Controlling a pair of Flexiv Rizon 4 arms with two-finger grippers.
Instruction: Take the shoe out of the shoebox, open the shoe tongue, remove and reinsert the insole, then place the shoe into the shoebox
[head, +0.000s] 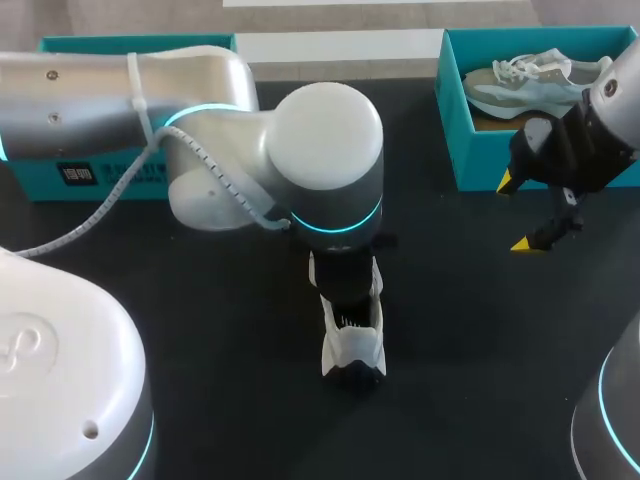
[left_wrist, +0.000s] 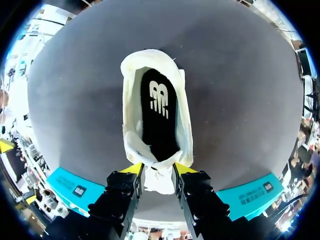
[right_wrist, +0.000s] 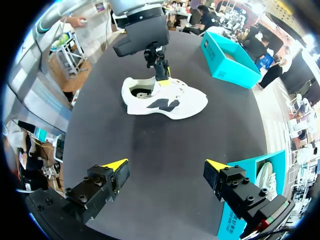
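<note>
The black table (head: 200, 330) holds an open teal cardboard shoebox (head: 452, 130) just beside the right gripper (right_wrist: 165, 165). The white mesh sneaker (left_wrist: 131, 100) lies directly ahead of the left gripper (left_wrist: 159, 172), which is clamped on its white tongue (left_wrist: 159, 182). A black insole (left_wrist: 159, 120) shows inside. The right gripper's fingers are spread wide and hold nothing, well apart from the sneaker.

The shoe (head: 352, 340) lies on the table (head: 200, 330), near its middle; the left gripper (left_wrist: 158, 170) stands over the shoe's far end, with the shoe tongue (left_wrist: 159, 182) pinched between its two fingers; right of the shoe and well apart hangs the right gripper (head: 515, 213), fingers spread above the table; behind and further right of the shoe stands the shoebox (head: 455, 130), a second shoe (head: 530, 85) inside it; behind the shoe to the left lies another box (head: 90, 175).
</note>
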